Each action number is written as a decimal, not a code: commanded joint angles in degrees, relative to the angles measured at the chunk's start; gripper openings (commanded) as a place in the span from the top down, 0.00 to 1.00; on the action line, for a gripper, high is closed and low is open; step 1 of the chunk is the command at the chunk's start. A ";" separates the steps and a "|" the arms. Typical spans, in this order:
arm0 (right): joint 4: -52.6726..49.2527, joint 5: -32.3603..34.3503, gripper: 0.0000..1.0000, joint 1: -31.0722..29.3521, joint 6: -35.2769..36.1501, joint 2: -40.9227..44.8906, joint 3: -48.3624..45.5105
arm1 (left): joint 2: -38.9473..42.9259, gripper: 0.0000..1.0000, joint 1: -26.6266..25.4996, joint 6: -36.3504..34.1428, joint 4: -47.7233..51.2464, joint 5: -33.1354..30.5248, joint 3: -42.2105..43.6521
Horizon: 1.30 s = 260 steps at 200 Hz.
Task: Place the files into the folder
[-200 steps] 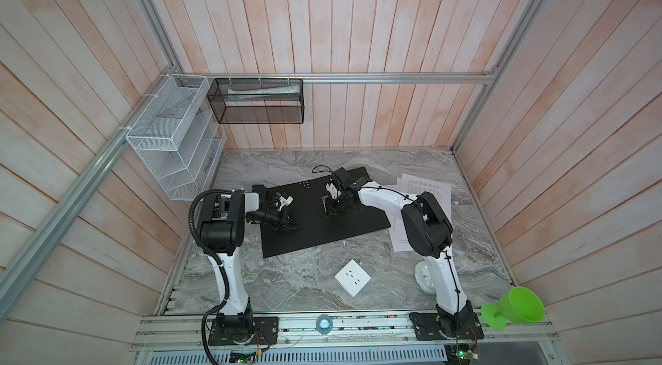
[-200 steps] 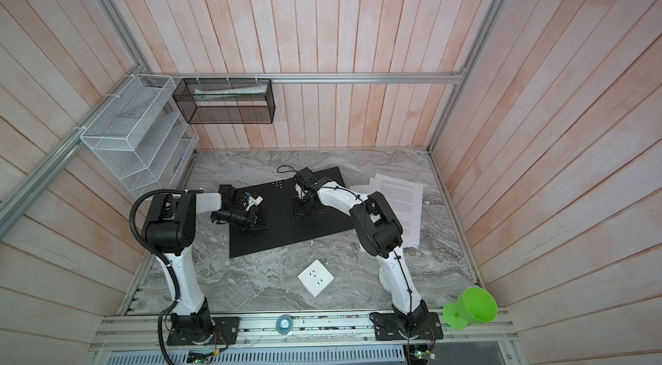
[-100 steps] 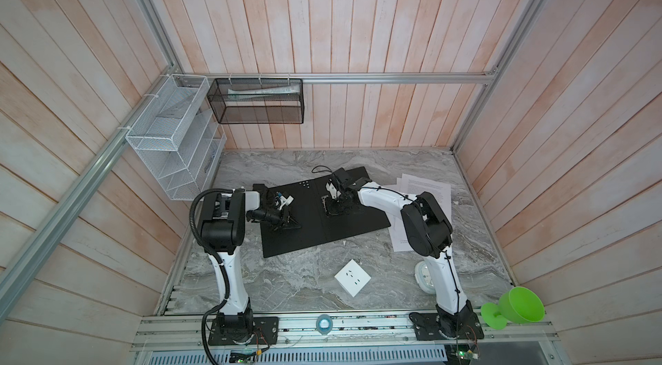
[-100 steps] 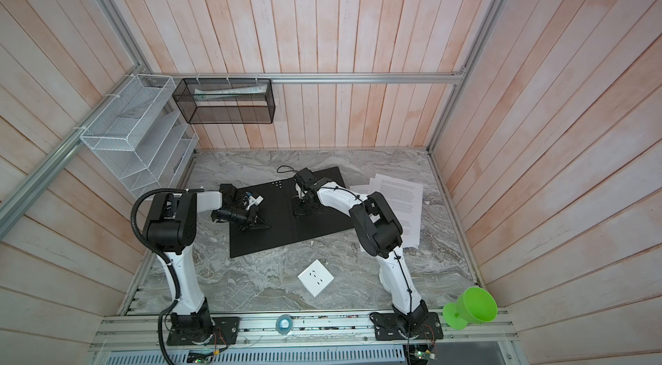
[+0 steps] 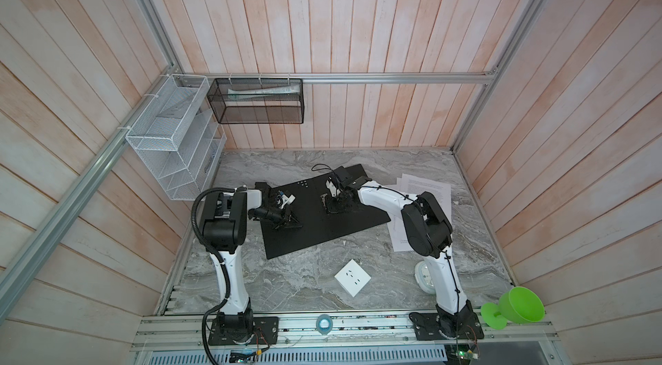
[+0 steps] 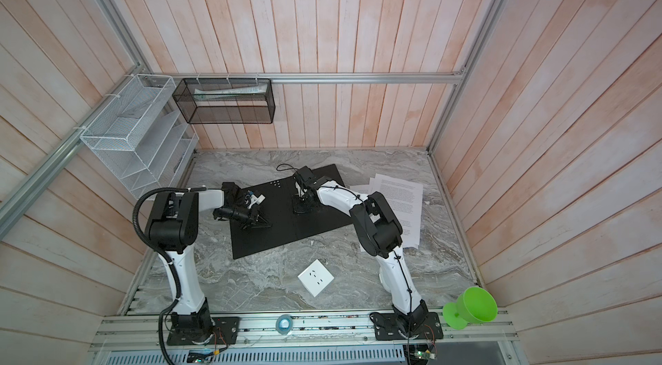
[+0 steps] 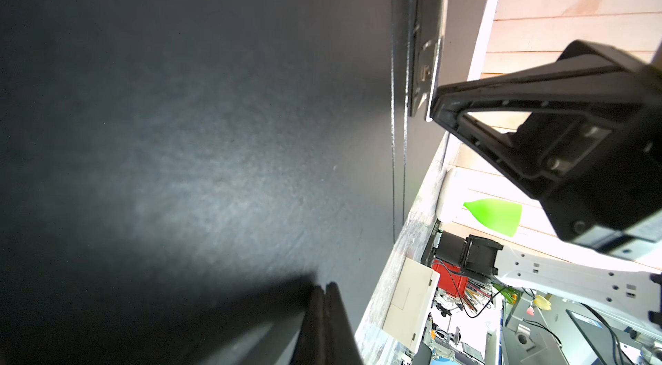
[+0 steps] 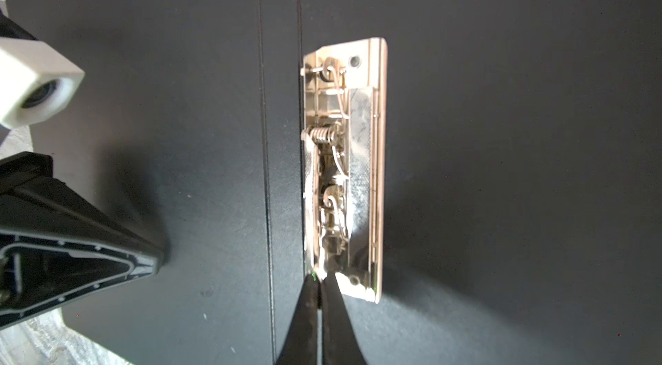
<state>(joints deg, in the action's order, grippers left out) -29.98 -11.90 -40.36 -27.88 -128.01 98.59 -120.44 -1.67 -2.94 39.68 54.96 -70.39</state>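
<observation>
Mid-task at the marble worktop: the folder lies open and flat at the middle, black inside facing up, in both top views. None of the files is in it yet. The printed sheets sit in a loose, fanned pile just beside the folder's right side, toward the worktop's right edge, partly hidden under my right arm.

My left gripper is down on the folder's left half with its jaws pressed together and nothing between them, apparently pinning the cover flat. My right gripper has its jaws drawn together as well, tips touching one end of the metal clip beside the spine crease. I cannot tell whether they nip the clip's lever or only press on it.

By my reckoning, opening the folder is done and the rest is ahead: raise the clip, bring the sheets across, seat them under it, close the cover. A white socket plate near the front edge plays no part.
</observation>
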 commanded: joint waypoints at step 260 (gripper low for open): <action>-6.55 9.46 1.00 1.75 3.53 -3.97 2.92 | -2.65 1.00 -1.23 -0.84 1.97 -7.46 -0.81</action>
<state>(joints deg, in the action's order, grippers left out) -32.34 -7.73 -40.01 -25.50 -128.40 100.36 -120.66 -2.81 -3.01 40.51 54.48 -71.09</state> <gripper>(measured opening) 0.048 0.048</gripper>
